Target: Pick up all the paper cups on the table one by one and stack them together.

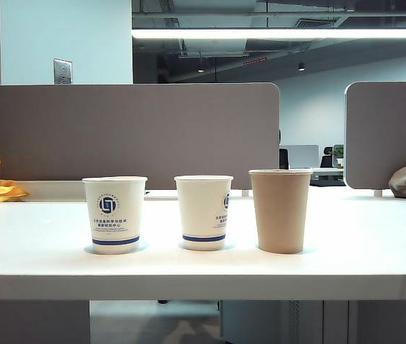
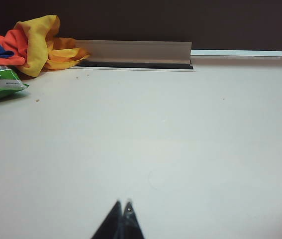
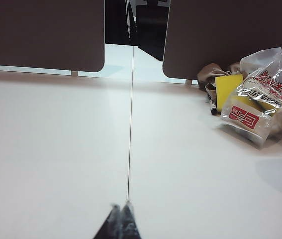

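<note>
My left gripper [image 2: 122, 205] and right gripper [image 3: 120, 208] are both pinched shut and empty, low over the table [image 1: 38, 251], while two white cups [image 1: 115, 213] [image 1: 203, 211] and the brown cup [image 1: 281, 210] stand upright in a row, in neither wrist view.

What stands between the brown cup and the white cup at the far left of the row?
In the exterior view, the second white cup stands between the left white cup and the brown cup, with bare table in the gaps.
</note>
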